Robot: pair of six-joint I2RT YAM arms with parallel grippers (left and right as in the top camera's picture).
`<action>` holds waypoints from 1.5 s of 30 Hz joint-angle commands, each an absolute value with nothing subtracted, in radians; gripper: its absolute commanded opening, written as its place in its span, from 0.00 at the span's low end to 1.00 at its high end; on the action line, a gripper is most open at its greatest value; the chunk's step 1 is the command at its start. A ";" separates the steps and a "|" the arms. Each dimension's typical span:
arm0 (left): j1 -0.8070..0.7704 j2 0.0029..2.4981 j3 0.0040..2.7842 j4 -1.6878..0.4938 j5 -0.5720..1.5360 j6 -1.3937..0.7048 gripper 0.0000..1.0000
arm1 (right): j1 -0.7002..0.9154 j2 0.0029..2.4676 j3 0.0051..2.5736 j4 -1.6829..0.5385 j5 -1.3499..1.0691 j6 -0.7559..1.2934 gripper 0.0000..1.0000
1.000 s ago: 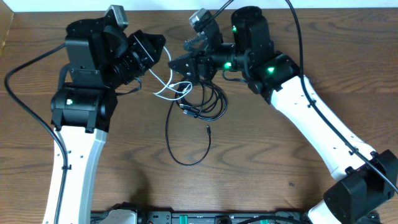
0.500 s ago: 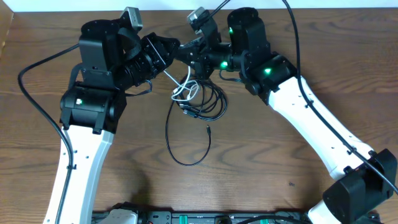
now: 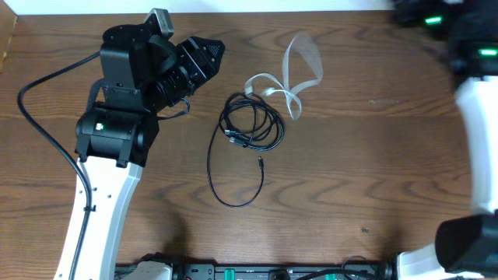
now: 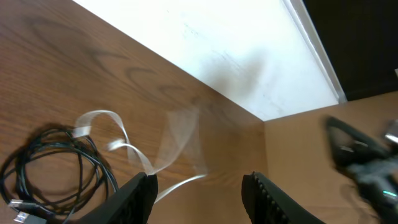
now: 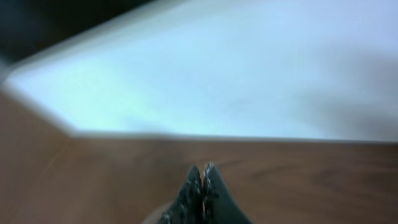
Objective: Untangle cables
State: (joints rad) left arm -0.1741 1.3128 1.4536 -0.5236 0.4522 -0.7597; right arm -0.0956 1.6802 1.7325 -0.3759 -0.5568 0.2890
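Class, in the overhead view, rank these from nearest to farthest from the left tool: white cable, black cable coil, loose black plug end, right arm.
1. white cable and black cable coil, to the right of and below the left tool: too close to call.
2. loose black plug end, just below the coil.
3. right arm, at the far right edge.

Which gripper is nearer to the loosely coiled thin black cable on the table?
Left. The left gripper hangs high above the coiled black cable, on its left; the right gripper is far to its right, outside the overhead view.
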 commanded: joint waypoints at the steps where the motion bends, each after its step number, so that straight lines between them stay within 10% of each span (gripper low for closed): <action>1: -0.176 1.313 1.472 -0.522 0.425 -0.718 0.50 | -0.263 1.625 1.796 -0.390 -0.560 0.341 0.01; 14: -0.175 1.313 1.472 -0.568 0.406 -0.488 0.50 | -0.387 1.671 1.797 -0.606 -0.618 0.206 0.02; 30: -0.175 1.421 1.470 -0.808 0.171 -0.456 0.56 | 0.009 1.900 1.796 -0.811 -0.522 0.053 0.79; 45: -0.173 1.482 1.470 -0.808 0.167 -0.438 0.57 | 0.162 2.168 1.796 -0.680 -0.506 -0.068 0.86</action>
State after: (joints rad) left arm -0.1741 1.4685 1.4540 -0.8051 0.1802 -0.4618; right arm 0.1329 2.1448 1.7889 -0.6941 -0.5117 -0.0368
